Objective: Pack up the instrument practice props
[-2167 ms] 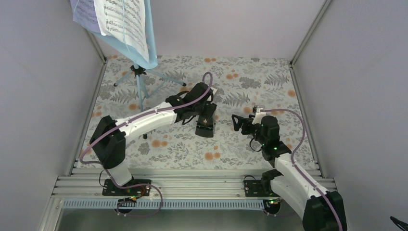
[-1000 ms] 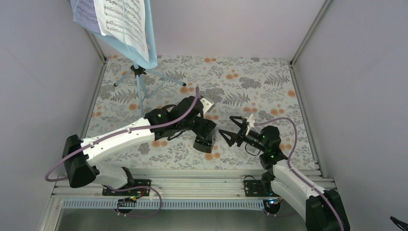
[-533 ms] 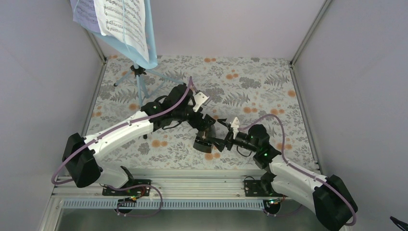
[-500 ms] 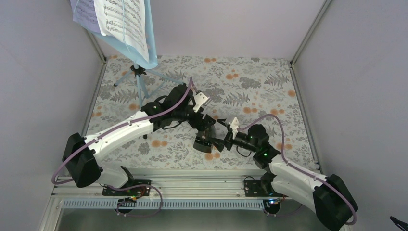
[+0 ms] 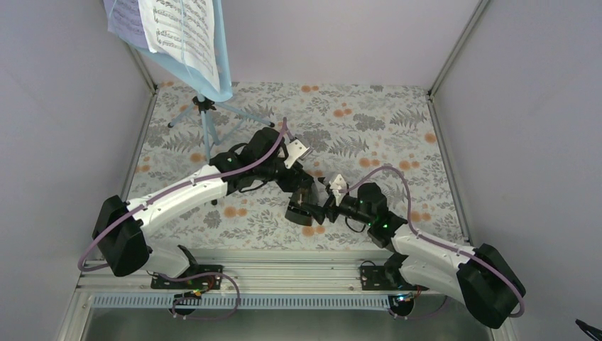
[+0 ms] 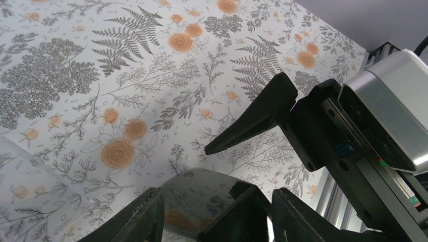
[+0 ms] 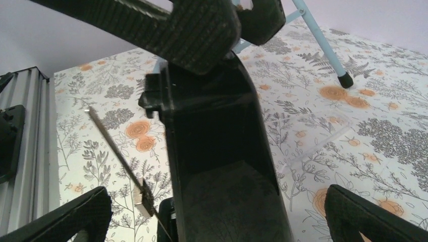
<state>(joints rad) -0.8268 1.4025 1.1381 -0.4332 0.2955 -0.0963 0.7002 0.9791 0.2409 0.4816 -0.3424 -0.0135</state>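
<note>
Right wrist view: metronome (image 7: 217,126) stands between the right hand's (image 7: 219,212) wide-spread, released fingers.

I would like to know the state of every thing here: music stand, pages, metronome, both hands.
Music stand: unfolded, standing on its tripod legs.
Sheet-music pages: resting on the music stand.
Left hand: around the top of the metronome; firm grip unclear.
Right hand: open wide, one finger each side of the metronome.
Metronome: between both hands, not packed yet.
</note>
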